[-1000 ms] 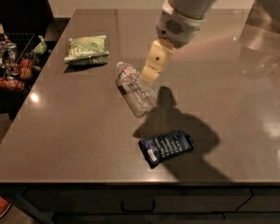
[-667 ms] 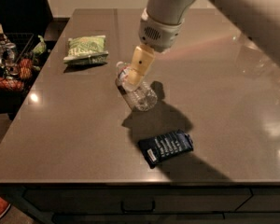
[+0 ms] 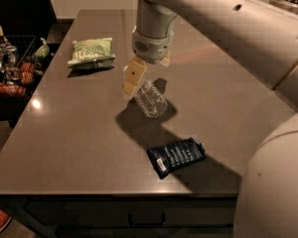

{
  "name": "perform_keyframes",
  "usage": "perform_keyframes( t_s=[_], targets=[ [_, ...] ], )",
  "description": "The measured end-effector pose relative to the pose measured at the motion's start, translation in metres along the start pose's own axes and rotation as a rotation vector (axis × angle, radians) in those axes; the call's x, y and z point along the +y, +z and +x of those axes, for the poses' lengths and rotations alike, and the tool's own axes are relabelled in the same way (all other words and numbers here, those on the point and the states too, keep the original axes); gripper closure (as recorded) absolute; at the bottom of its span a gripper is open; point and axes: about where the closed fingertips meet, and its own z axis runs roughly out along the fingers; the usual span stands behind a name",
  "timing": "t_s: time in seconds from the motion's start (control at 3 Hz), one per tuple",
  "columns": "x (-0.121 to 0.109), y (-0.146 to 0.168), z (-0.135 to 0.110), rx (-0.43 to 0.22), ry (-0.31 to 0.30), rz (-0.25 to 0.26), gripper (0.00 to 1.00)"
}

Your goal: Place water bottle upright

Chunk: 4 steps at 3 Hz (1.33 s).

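Clear ribbed plastic water bottle [image 3: 151, 100]: lying on its side, desk [image 3: 79, 133] centre; likely light, thin-walled, slippery. Open gripper [image 3: 148, 72] over its neck end, nothing clamped. Best hold, probably: stiffer neck.

It was seemingly a break-room kitchen, shown by the long brown counter [image 3: 69, 133] with drawers [image 3: 139, 217] beneath, a wire basket [image 3: 12, 42] of food [image 3: 26, 77] beside its left edge, and the gripper [image 3: 138, 81] poised above the counter's middle.
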Motion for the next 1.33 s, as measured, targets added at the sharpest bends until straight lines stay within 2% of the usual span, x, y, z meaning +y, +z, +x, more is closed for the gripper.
perform_keyframes(
  t_s=[0.33, 0.67, 1.33],
  targets=[
    [-0.003, 0.015, -0.005, 0.008, 0.058, -0.011, 0.0],
    [-0.002, 0.024, -0.011, 0.01, 0.086, -0.024, 0.0],
    [0.0, 0.026, -0.027, 0.02, 0.061, -0.02, 0.44]
  ],
)
